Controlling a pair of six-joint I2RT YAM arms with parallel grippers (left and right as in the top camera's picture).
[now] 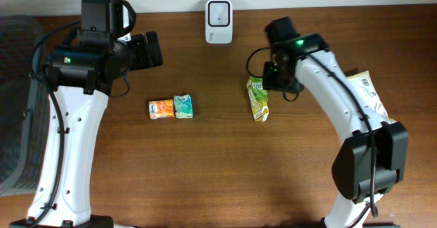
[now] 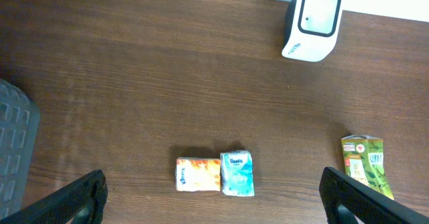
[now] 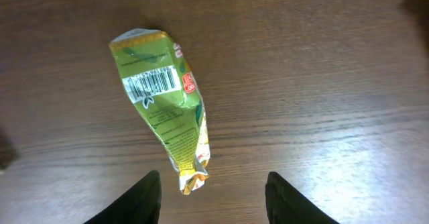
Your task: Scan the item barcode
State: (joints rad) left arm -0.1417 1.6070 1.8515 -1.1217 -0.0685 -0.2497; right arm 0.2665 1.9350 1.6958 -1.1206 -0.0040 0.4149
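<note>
Right wrist view: green pouch (image 3: 164, 110) lies barcode-up on table (image 3: 335, 63), prob. light, soft, crinkly; pinch mid-body w/ right gripper (image 3: 213, 194), parted, empty; left gripper (image 2: 213, 190) wide.

Even, moderately bright indoor light falls on a dark wooden table (image 1: 218, 160). Pale glare streaks the wood at the lower right of the right wrist view. Shadows are soft and short. The green packet (image 3: 161, 110) is sharp, its barcode crisp.
</note>
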